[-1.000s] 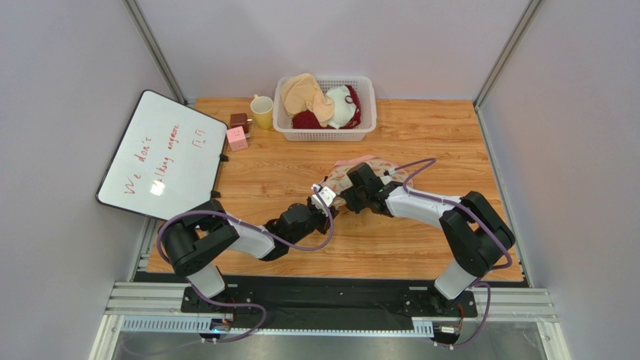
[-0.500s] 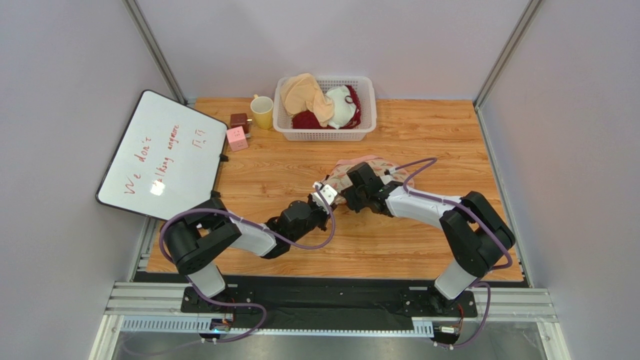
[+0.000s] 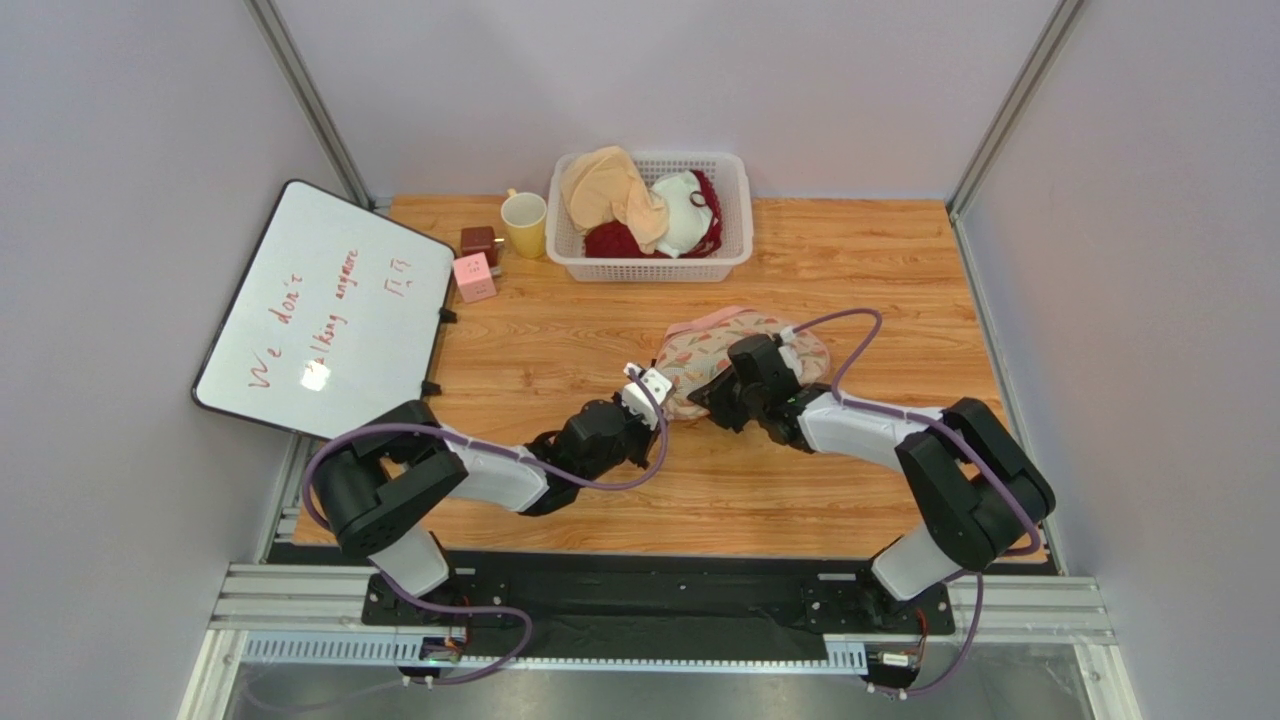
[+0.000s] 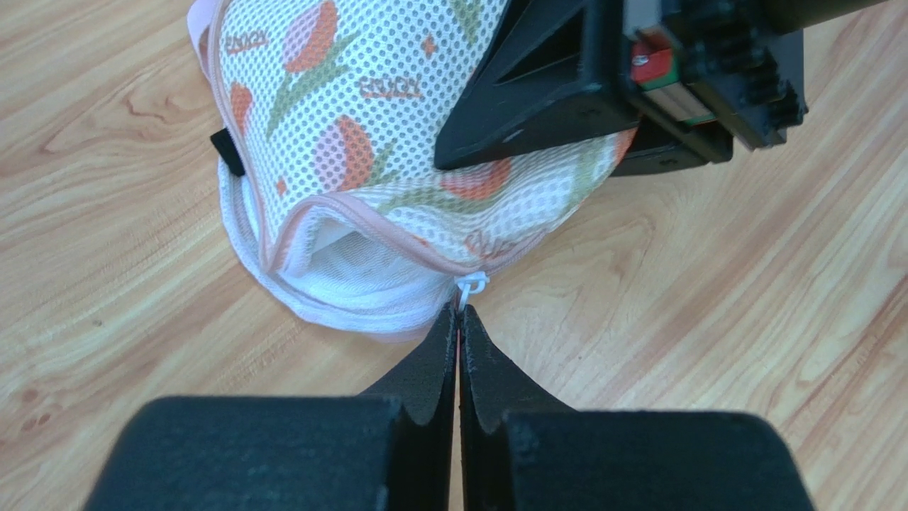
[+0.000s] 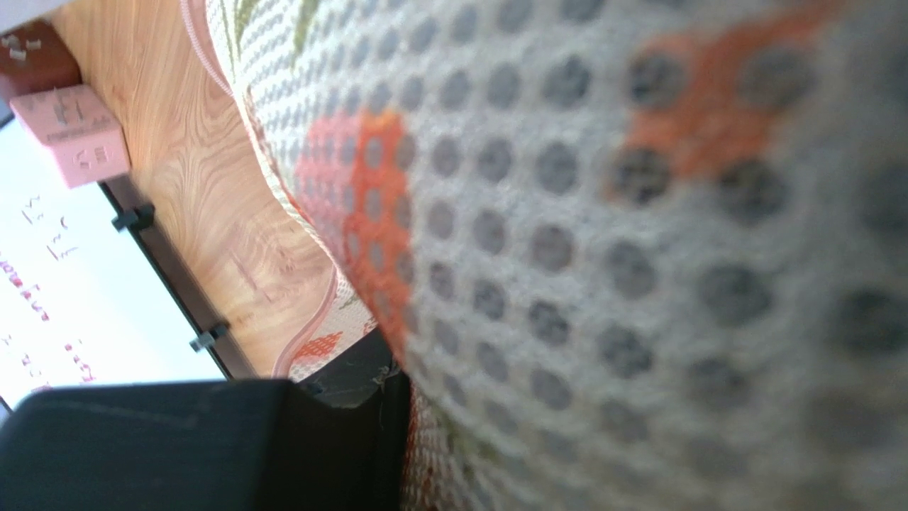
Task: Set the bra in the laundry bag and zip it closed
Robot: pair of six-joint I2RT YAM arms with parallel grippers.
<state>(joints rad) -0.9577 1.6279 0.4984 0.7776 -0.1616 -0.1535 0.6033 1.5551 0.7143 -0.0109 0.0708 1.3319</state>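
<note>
Right arm has pulled back toward 4 o'clock, uncovering more of the laundry bag (image 3: 781, 342). Left claw (image 4: 459, 314) is pressed together, pinching the white zipper pull (image 4: 471, 284) at the bag's 8 o'clock end in the top view. The bag lies mid-desk (image 4: 693, 319) with its zipper partly open there, white mesh showing in the gap. Right claw (image 3: 727, 393) sits on the bag's 6 o'clock edge, one finger on top of the fabric; can't tell if it is clamped. The bra can't be made out, only a small black piece (image 4: 225, 151) poking out at the bag's side. At 11 o'clock from the bag, the white basket (image 3: 649, 267) holds other garments.
</note>
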